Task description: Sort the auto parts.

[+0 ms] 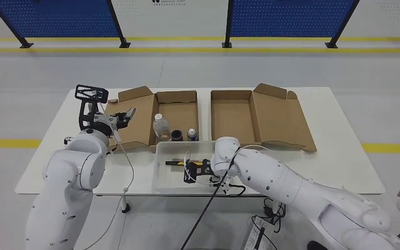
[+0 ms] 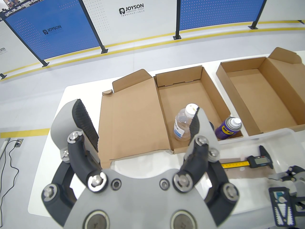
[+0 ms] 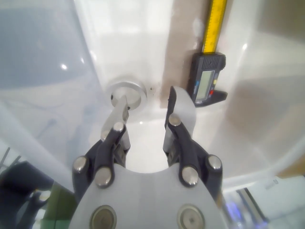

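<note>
A clear plastic bin (image 1: 161, 167) stands at the table's front edge. In it lie a digital caliper (image 3: 206, 78) with a yellow scale (image 1: 177, 163) and a silver metal ring (image 3: 137, 89). My right gripper (image 3: 147, 100) is down inside the bin, open, with one fingertip over the ring's hole and the other beside the caliper's display. My left gripper (image 2: 139, 117) hangs open and holds nothing, above the flap of the left cardboard box (image 1: 139, 122). That box holds a clear bottle (image 2: 182, 125), a blue spray can (image 2: 227, 128) and a small dark round part (image 1: 177, 134).
A second cardboard box (image 1: 232, 115) stands open to the right of the first, with nothing in it. Its lid flap (image 1: 281, 119) lies flat toward the table's right side. Bare white table (image 1: 340, 162) lies to the right of the bin.
</note>
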